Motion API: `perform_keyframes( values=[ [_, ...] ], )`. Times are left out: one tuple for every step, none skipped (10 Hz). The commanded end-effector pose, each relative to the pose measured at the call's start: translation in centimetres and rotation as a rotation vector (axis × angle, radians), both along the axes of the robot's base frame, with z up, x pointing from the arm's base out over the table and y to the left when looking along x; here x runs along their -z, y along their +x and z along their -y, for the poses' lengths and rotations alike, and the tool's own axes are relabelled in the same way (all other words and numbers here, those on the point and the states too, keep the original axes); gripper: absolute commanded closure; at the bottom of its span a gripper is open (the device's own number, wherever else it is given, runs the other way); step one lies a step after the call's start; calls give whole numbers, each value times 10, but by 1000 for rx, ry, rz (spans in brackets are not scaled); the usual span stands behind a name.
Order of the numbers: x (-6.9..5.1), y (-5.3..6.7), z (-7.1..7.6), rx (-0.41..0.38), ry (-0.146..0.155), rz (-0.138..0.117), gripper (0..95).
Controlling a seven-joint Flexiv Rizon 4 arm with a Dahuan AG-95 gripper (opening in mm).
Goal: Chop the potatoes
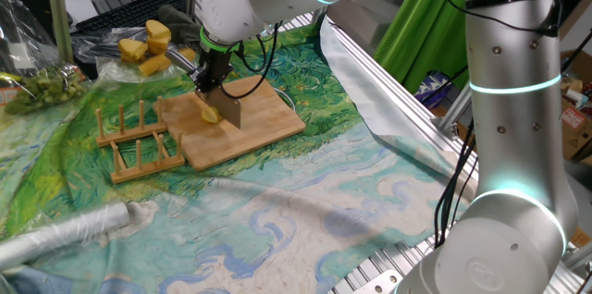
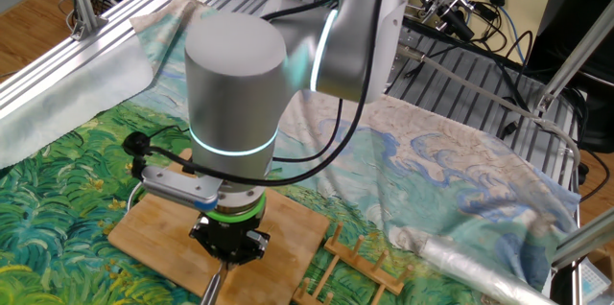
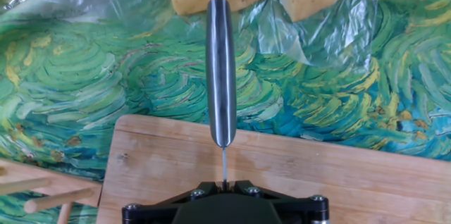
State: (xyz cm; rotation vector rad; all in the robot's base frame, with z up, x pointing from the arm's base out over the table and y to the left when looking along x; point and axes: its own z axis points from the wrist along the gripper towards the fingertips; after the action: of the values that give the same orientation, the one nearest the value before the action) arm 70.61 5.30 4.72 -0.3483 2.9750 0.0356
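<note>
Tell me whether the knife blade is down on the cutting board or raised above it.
Down. In one fixed view the knife stands blade-edge on the cutting board, beside the potato, held by the gripper.

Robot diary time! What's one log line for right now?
gripper: shut on knife | knife: blade down on potato | potato: on wooden board

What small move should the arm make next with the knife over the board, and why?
Probably press the knife straight down. In one fixed view its blade stands on edge against the small potato lying on the board, and the tool holds the blade from above. The potato still looks whole on the near side, though the blade hides its far side, so that is a guess.
</note>
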Motion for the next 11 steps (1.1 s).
perform_keyframes(
  values=[
    [-9,-1,-1,-1,-3,3,950],
    [-13,-2,0,0,-3,4,950],
    [-17,-3,1,-1,-3,4,950],
    [-18,-2,1,-1,-4,4,950],
    [-16,-2,1,0,-3,1,950],
    [-9,-1,-1,1,-2,4,950],
    [5,-1,-4,5,-3,15,950],
    [19,0,-6,12,-1,29,950],
    [19,0,-7,12,-1,19,950],
    [9,-1,-6,11,-1,13,950],
    [4,0,-6,9,0,13,950]
  ],
)
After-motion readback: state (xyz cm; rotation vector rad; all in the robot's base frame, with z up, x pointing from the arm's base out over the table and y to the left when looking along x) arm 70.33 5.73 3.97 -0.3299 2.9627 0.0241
